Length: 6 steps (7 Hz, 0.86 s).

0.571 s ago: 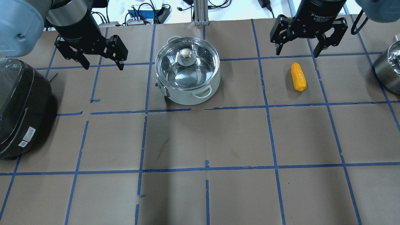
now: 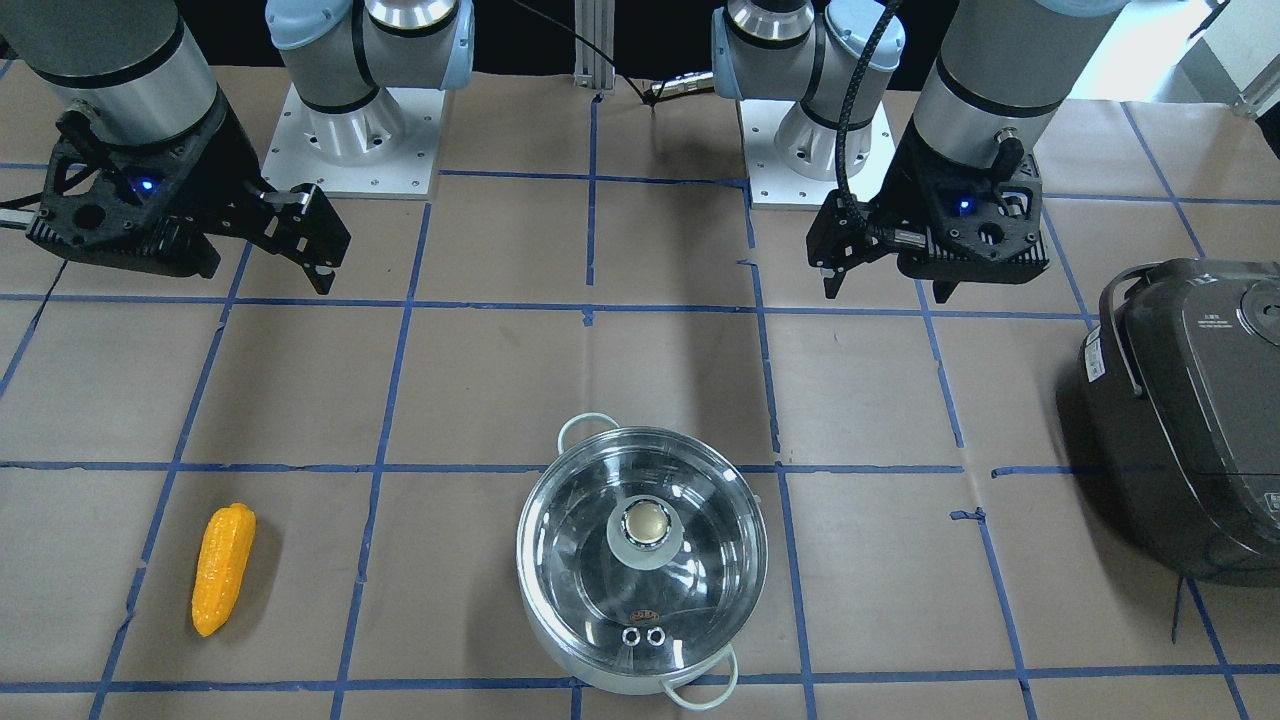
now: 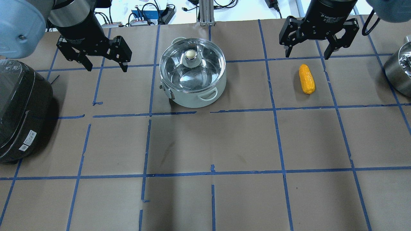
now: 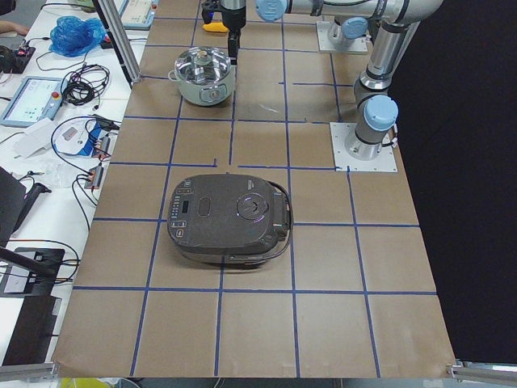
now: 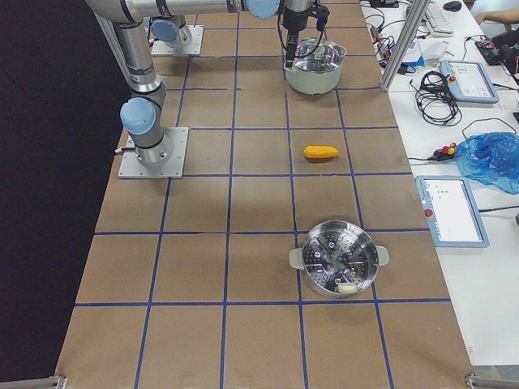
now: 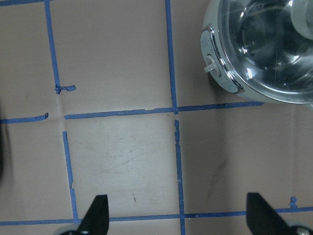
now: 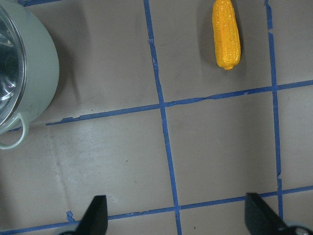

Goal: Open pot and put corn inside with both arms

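Note:
The steel pot stands at the table's far middle with its glass lid and knob on; it also shows in the front view. The yellow-orange corn lies on the paper to the pot's right, also seen in the front view and the right wrist view. My left gripper hangs open and empty to the left of the pot. My right gripper hangs open and empty above the table near the corn's far end.
A dark grey rice cooker sits at the left edge. A steel steamer pot stands at the right edge. Cables and devices lie beyond the table's far edge. Blue tape lines grid the brown paper.
Both grippers have stayed in about the same place. Both stay open. The pot and the corn have not moved.

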Available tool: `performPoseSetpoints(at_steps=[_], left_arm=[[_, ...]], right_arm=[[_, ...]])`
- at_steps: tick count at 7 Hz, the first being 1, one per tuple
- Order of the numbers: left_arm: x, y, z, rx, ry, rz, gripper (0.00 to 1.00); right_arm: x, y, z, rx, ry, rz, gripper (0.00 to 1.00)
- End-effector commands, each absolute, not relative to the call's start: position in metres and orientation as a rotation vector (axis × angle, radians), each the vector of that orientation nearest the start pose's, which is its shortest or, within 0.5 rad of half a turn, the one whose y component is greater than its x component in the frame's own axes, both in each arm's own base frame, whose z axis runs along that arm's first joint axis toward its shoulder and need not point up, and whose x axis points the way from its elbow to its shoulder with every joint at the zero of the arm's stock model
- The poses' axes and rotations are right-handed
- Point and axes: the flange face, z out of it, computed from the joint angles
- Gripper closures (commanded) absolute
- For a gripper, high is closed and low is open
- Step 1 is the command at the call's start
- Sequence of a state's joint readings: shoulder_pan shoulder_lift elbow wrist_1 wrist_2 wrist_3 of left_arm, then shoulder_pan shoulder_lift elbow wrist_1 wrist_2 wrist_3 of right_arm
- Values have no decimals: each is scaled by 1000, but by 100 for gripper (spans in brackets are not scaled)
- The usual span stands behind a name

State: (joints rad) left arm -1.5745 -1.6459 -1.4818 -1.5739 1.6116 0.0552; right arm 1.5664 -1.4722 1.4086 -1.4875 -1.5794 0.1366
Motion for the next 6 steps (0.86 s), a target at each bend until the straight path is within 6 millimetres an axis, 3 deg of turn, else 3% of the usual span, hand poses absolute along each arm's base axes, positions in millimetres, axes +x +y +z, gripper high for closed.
performPoseSetpoints(at_steps=[1, 2, 3, 4, 5, 6], left_arm=[[-131, -527, 490, 90, 3097, -10, 0], [-133, -542, 487, 66, 3096, -32, 0], [-145, -568, 469, 69, 3099, -128, 0], [-189, -583, 458, 155, 3097, -190, 0], [-228, -593, 454, 138, 3095, -194, 0], [-246, -611, 443, 97, 3114, -177, 0]], right_arm=[[130, -532, 508, 222, 3141, 31, 0], [130, -532, 508, 222, 3141, 26, 0], [128, -533, 508, 224, 3141, 26, 0], [126, -537, 506, 160, 3144, 21, 0], [123, -543, 517, 157, 3146, -19, 0], [118, -557, 516, 169, 3149, -10, 0]])
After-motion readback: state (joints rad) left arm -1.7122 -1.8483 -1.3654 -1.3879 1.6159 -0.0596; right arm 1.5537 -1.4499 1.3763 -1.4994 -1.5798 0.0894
